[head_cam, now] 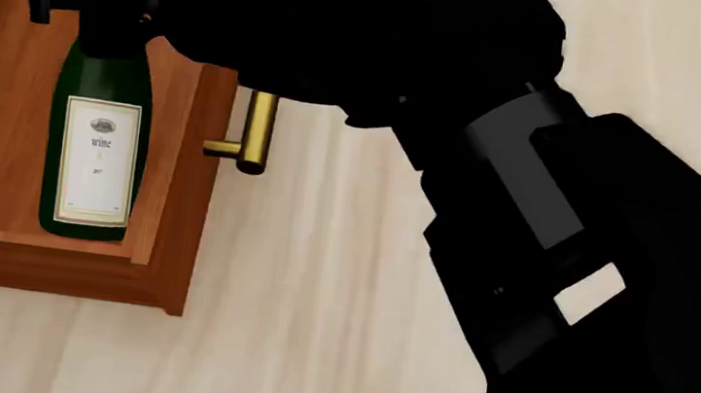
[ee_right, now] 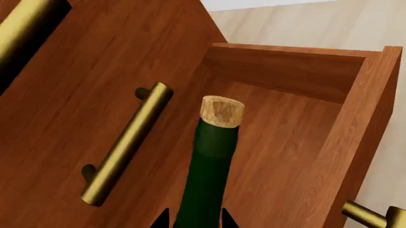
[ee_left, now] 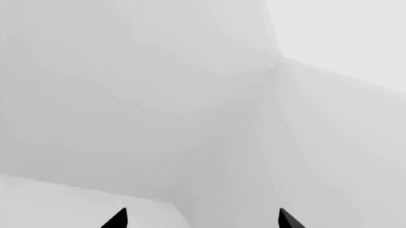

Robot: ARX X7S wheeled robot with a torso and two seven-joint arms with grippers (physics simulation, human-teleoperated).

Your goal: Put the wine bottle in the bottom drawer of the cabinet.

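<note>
Pale wood floor (head_cam: 310, 329) surrounds the open reddish drawer (head_cam: 182, 189) at upper left; inside lies the slim green glass bottle (head_cam: 98, 141), neck clamped by the right pincer (ee_right: 193, 222). Left pincer (ee_left: 201, 219) gapes, empty.

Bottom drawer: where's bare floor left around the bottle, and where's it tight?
In the bottom drawer, bare wood lies between the wine bottle and its side wall and beyond the cork toward the far wall. Tight: head view puts the bottle near the handled front, the right gripper straddling its neck.

Left gripper (ee_left: 201, 219): two black fingertips (ee_left: 116, 220) apart at frame bottom (nothing between); pale grey surfaces (ee_left: 159, 95) elsewhere.
</note>
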